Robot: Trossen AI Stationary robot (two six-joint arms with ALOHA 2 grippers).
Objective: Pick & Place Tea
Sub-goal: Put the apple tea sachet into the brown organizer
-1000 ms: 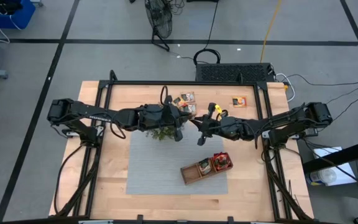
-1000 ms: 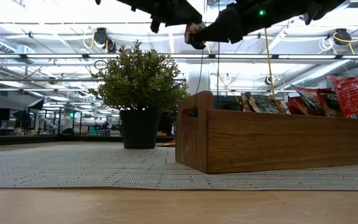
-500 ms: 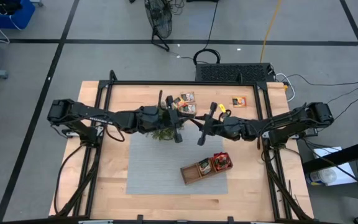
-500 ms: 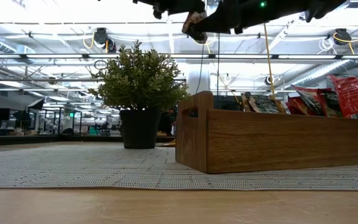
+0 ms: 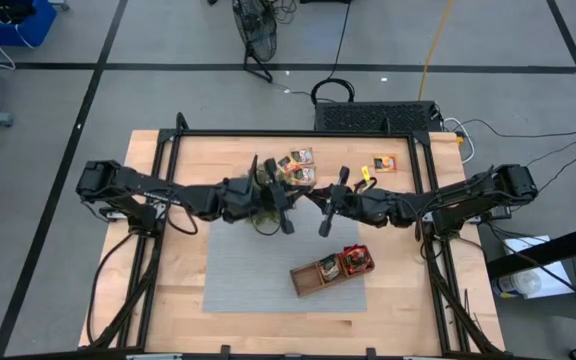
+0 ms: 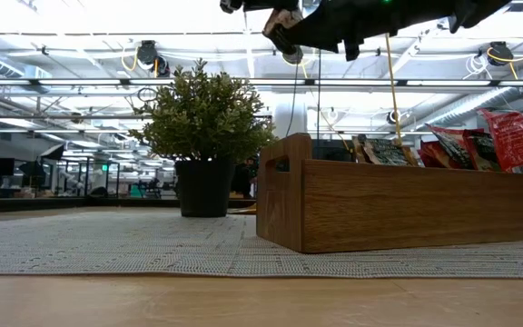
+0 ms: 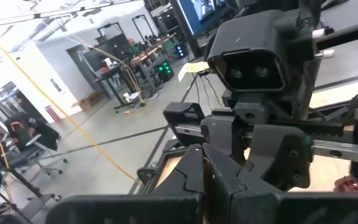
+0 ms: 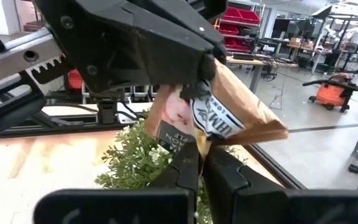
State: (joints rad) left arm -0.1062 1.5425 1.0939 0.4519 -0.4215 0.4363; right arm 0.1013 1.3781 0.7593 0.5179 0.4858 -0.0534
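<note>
I am watching both arms meeting high over the middle of the bench (image 5: 178,300), above the plant (image 6: 202,127). In the right wrist view a pale brown tea sachet (image 8: 219,115) is sitting between the two hands: the right hand (image 8: 199,163) is pinching its lower edge with fingers pressed together on it, and the left hand (image 8: 194,53) is gripping the sachet's upper part from the opposite side, its fingers also pressed together on the paper. From overhead the left hand (image 5: 290,193) is lying at about 9 o'clock of the right hand (image 5: 313,197), the two nearly touching, with the sachet itself too small to make out there. In the low view the pair is hanging near the top edge, well above the wooden tray (image 6: 407,204). The tray is resting on the grey mat (image 5: 238,270) at about 5 o'clock of the hands, with red sachets (image 5: 356,262) standing in its right-hand compartments. More loose sachets (image 5: 298,165) are lying on the bare bench at 12 o'clock of the hands, just beyond the plant, and a single orange one (image 5: 384,163) is lying at about 2 o'clock, well apart.
</note>
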